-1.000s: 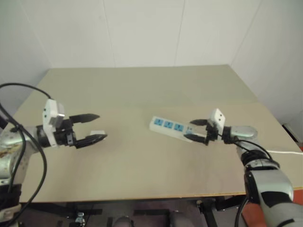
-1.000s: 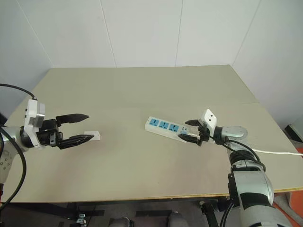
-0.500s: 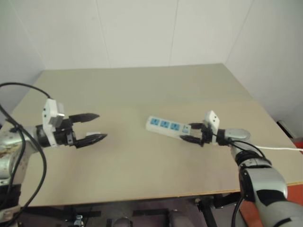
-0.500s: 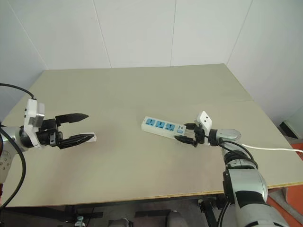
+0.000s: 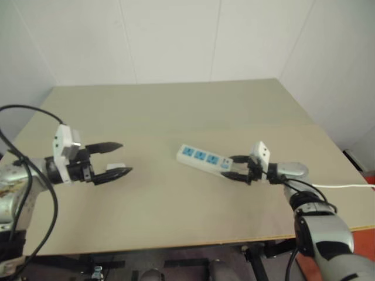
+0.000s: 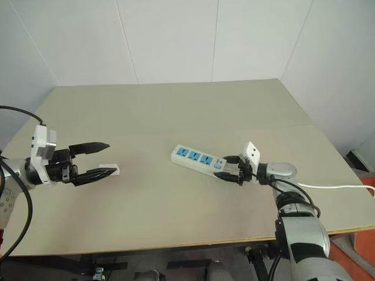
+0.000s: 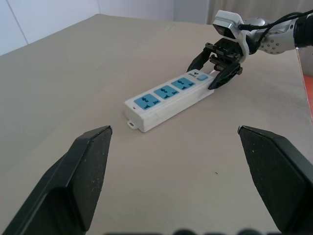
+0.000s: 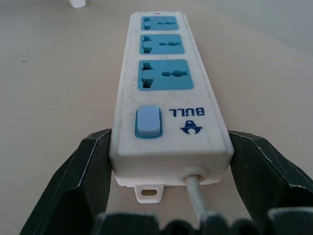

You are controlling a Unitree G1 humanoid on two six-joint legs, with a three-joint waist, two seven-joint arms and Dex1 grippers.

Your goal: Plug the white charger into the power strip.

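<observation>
The power strip (image 5: 201, 158), a long white bar with three blue sockets and a small blue button, lies flat in the middle of the table. My right gripper (image 5: 234, 167) is shut on its cord end, one black finger (image 8: 88, 176) pressed against each long side. The white charger (image 6: 109, 169), a small white block, rests on the table at the left. My left gripper (image 6: 112, 157) hovers open well above the table, its lower finger only overlapping the charger in the eye views. In the left wrist view the power strip (image 7: 168, 94) lies ahead between the spread fingers.
A thin white cord (image 5: 347, 187) runs from the strip's end to the table's right edge. The tan table (image 5: 176, 111) meets white walls at the back and right. Its front edge lies close under both arms.
My right gripper has drawn back and to the left, and the power strip has slid a little left with it. The left gripper and charger stay put. The camera view shifted.
</observation>
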